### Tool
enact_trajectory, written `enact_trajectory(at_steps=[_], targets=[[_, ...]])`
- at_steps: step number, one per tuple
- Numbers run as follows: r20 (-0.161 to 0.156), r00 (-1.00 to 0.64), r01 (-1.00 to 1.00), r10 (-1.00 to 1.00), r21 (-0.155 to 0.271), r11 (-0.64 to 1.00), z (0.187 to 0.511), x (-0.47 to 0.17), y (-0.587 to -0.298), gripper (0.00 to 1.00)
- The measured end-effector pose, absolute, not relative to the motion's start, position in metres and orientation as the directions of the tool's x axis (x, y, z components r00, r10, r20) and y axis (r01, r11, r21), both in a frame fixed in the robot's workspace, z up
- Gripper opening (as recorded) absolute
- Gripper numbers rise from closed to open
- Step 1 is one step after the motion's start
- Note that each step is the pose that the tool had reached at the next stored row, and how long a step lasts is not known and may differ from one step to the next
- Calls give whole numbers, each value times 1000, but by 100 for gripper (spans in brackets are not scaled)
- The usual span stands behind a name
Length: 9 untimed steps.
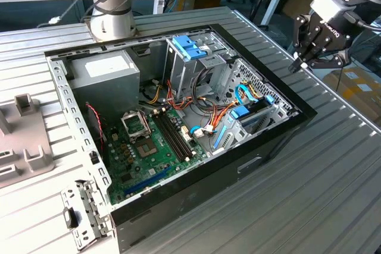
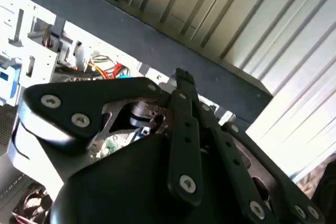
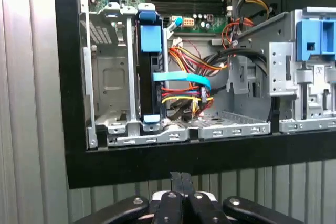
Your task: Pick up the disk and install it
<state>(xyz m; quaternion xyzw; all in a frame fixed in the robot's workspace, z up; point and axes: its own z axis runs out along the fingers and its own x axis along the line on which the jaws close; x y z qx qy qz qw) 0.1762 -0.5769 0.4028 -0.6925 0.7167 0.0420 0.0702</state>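
Looking down into the one open computer case (image 1: 280, 141), I see a single disk (image 3: 148, 66) standing on edge in its metal bay (image 3: 113, 77). It looks rigid, fairly heavy and fragile; its two blue rails seem the safest grip. The gripper (image 3: 181, 178) hovers outside the case wall, fingers pressed together, empty.

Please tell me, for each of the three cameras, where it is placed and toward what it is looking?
Exterior view: off the arm, looking down at the open computer case; the gripper hangs beyond the case's edge.
First wrist view: behind the shut fingertips, facing the disk in its bay.
Second wrist view: close behind the gripper's linkage.
All share the case.
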Motion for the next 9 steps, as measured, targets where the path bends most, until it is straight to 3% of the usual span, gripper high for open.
enact_trajectory(at_steps=[2, 9], targets=[[-162, -28, -999, -986, -37, 35, 403, 146, -585, 11], [-162, -26, -999, -986, -37, 33, 403, 140, -586, 11]])
